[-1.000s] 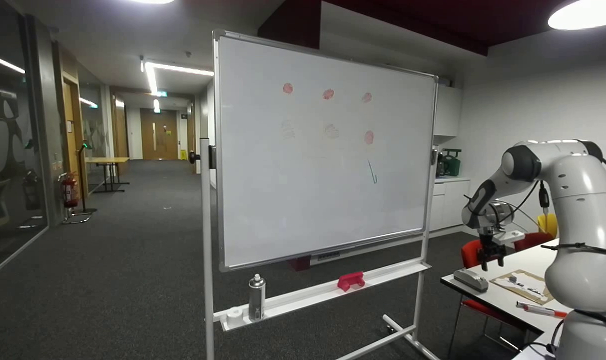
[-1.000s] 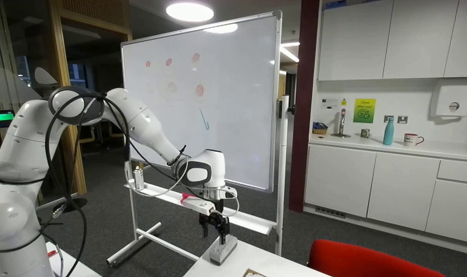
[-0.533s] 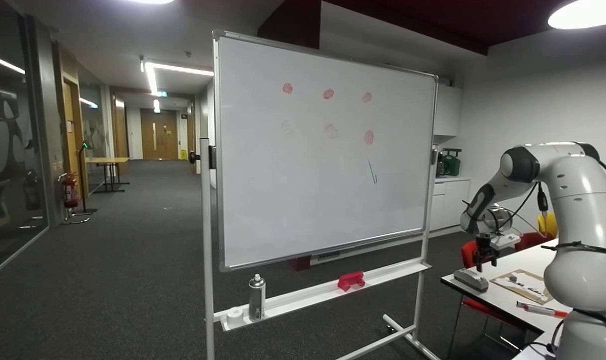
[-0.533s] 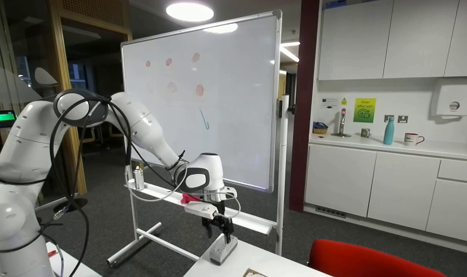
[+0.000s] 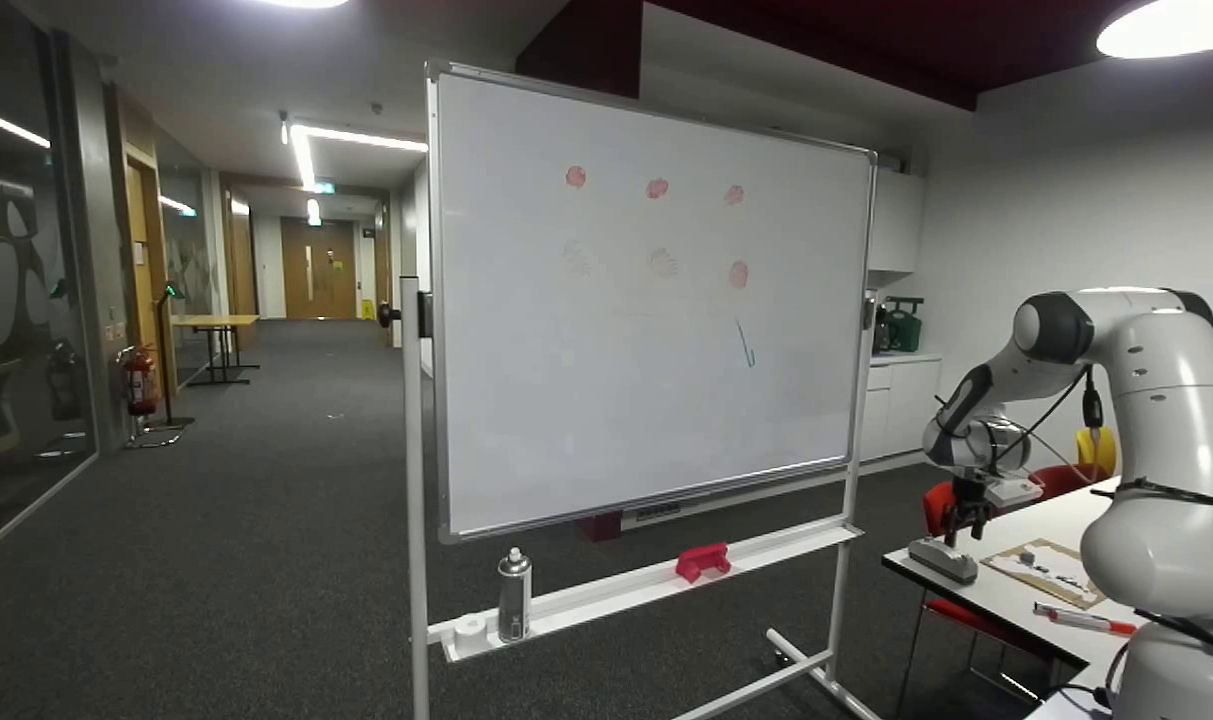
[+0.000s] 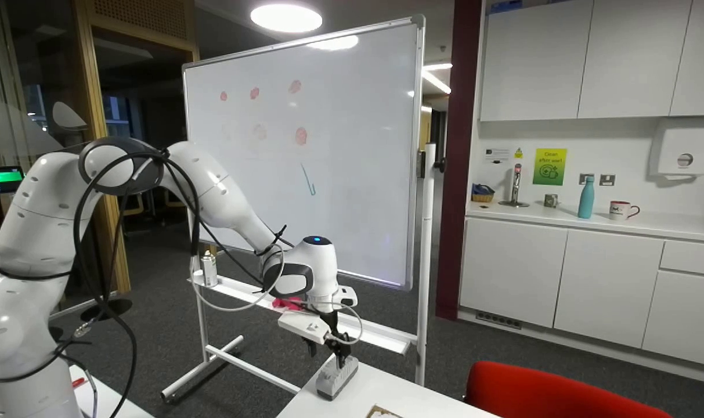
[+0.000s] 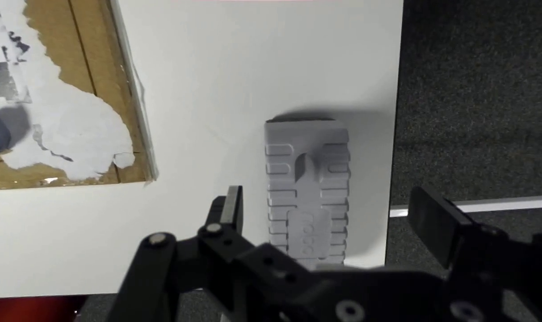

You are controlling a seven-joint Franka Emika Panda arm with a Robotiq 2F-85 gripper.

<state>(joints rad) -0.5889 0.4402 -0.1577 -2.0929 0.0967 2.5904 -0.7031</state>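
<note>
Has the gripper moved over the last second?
Yes: in an exterior view, against the white table, the gripper has dropped and shifted towards the picture's left, nearer the grey eraser.

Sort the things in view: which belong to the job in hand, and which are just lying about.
In the job, it seems: grey eraser; fingers, open, either side of it in the wrist view.
Seemingly just lying about: cardboard, spray can, bottle, mug, red chair.

Gripper [image 6: 327, 360] close to grey block [image 6: 335, 381] on white table [image 6: 386, 390]; whiteboard [image 6: 357, 157] behind.
</note>
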